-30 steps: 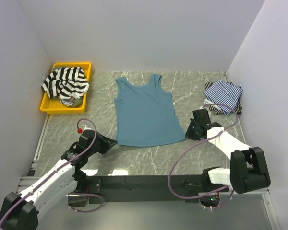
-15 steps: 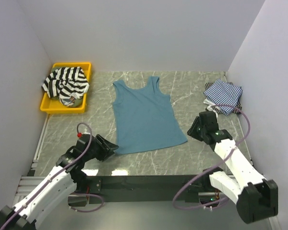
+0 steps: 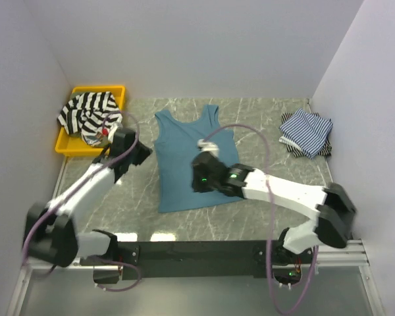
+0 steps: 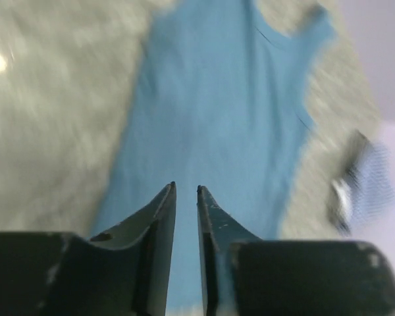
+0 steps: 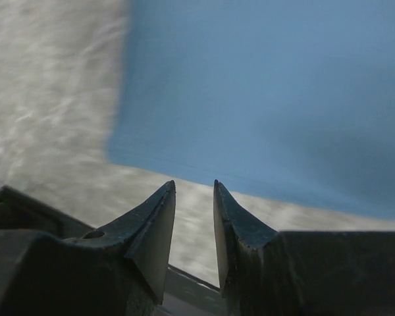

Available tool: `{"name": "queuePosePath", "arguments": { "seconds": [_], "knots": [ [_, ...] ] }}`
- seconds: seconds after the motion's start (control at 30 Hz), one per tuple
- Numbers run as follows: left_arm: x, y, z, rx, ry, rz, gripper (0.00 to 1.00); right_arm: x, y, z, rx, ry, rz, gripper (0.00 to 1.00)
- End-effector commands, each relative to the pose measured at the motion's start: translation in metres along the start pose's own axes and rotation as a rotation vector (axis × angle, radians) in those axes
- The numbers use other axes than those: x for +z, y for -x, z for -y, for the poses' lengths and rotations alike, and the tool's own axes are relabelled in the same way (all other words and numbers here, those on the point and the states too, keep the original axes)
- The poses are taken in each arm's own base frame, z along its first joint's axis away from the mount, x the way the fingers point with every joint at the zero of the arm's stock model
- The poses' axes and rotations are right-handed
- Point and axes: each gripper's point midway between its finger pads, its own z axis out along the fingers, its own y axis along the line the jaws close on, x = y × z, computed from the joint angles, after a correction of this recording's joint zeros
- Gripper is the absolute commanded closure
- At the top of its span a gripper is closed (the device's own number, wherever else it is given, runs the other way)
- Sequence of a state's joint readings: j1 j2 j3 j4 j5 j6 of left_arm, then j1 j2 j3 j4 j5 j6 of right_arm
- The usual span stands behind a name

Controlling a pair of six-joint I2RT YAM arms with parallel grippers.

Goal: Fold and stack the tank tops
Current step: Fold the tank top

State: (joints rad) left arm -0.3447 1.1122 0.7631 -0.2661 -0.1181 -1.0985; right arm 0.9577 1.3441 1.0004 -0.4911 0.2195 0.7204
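From above: finds left pincer (image 3: 142, 153) just off the left edge of teal top (image 3: 194, 135), flat on table (image 3: 263, 118). Finds right pincer (image 3: 197, 179) over that top's lower half. Cannot tell either finger gap from here. Puts striped top (image 3: 87, 113) in tray (image 3: 99, 89), behind left pincer, and thin-striped tops (image 3: 306, 131) well off to the right of right pincer.

Left wrist: shows tips barely apart with nothing between, teal top (image 4: 230, 118) spread ahead, thin-striped tops (image 4: 372, 184) blurred at far right.

Right wrist: shows tips a slit apart, gripping nothing, with teal top (image 5: 270, 99) and its hem just ahead and bare table (image 5: 46, 99) to the left.
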Motion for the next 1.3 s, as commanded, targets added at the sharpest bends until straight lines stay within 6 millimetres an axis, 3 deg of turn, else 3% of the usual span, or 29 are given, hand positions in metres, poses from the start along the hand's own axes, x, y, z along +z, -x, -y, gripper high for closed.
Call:
{"name": "queuePosePath", "arguments": {
  "seconds": [0.0, 0.03, 0.07, 0.1, 0.13, 0.17, 0.27, 0.33, 0.57, 0.67, 0.87, 1.17, 1.23, 1.27],
  "knots": [
    [0.052, 0.047, 0.012, 0.104, 0.039, 0.08, 0.77, 0.018, -0.001, -0.072, -0.081, 0.073, 0.027, 0.63],
    [0.062, 0.048, 0.011, 0.126, 0.065, 0.057, 0.79, 0.018, 0.007, -0.096, -0.094, 0.106, 0.044, 0.64],
    [0.083, 0.059, 0.014, 0.16, 0.086, 0.047, 0.81, 0.022, 0.003, -0.108, -0.124, 0.112, 0.041, 0.64],
    [0.091, 0.058, 0.018, 0.18, 0.071, 0.014, 0.8, 0.041, -0.013, -0.112, -0.157, 0.082, 0.001, 0.64],
    [0.107, 0.054, 0.008, 0.192, 0.107, -0.028, 0.78, 0.04, -0.013, -0.134, -0.174, 0.116, 0.002, 0.64],
    [0.111, 0.066, 0.017, 0.207, 0.088, -0.017, 0.76, 0.046, -0.018, -0.14, -0.185, 0.116, -0.009, 0.64],
    [0.124, 0.074, 0.014, 0.217, 0.102, -0.042, 0.69, 0.073, -0.044, -0.155, -0.226, 0.099, -0.055, 0.64],
    [0.127, 0.078, 0.012, 0.209, 0.094, -0.046, 0.68, 0.077, -0.051, -0.162, -0.242, 0.091, -0.064, 0.64],
    [0.121, 0.075, 0.014, 0.164, 0.049, -0.05, 0.67, 0.105, -0.077, -0.162, -0.28, 0.038, -0.098, 0.57],
    [0.115, 0.074, 0.015, 0.157, 0.031, -0.048, 0.67, 0.111, -0.077, -0.155, -0.295, -0.021, -0.09, 0.57],
    [0.102, 0.07, 0.014, 0.138, -0.002, -0.03, 0.67, 0.116, -0.083, -0.145, -0.307, -0.068, -0.09, 0.62],
    [0.093, 0.06, 0.007, 0.128, -0.027, -0.033, 0.66, 0.117, -0.093, -0.135, -0.332, -0.102, -0.1, 0.62],
    [0.093, 0.057, 0.004, 0.128, -0.024, -0.039, 0.67, 0.119, -0.098, -0.138, -0.336, -0.089, -0.117, 0.66],
    [0.094, 0.056, 0.003, 0.125, -0.022, -0.039, 0.67, 0.117, -0.1, -0.139, -0.335, -0.085, -0.12, 0.79]
  ]
}}
